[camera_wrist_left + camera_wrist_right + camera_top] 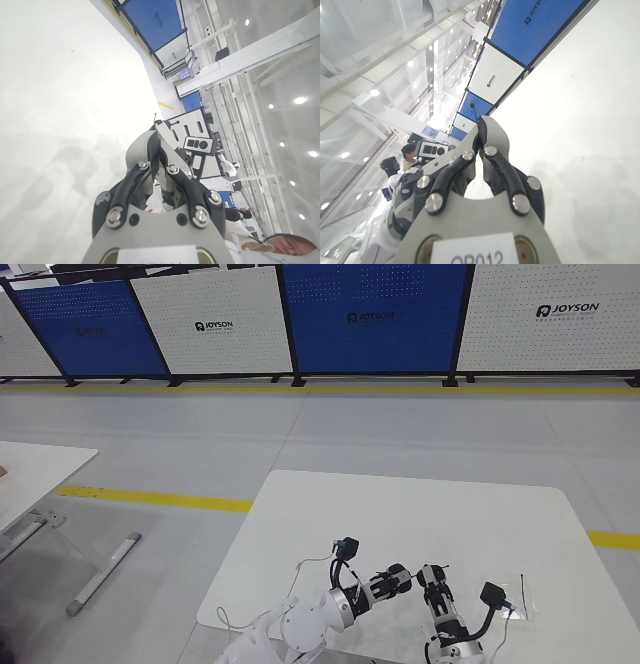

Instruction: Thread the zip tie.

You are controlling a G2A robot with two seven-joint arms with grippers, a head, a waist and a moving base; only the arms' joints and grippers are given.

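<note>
**Right gripper** [480,123]: the fingers are clamped together on a thin black plastic zip tie [475,113], pinched at the very tips. The zip tie emerges from between the fingertips and runs on beyond them, away from the wrist. Its long axis roughly continues the line of the closed fingers, leaning slightly to one side. Its small square head is the free end; it points outward, clear of the gripper and touching nothing. The length behind the pinch is hidden between the pads.

**Left gripper** [157,125]: the fingers are drawn together. It sits just beside the right gripper, tip towards tip, above the flat white table [400,514]. Short black ends show at its tips. These appear to be the same zip tie, though whether the left gripper pinches it cannot be confirmed.

**Other:** a second thin black strip [521,589] lies flat on the table, apart from both grippers, on the right gripper's outer side
</note>
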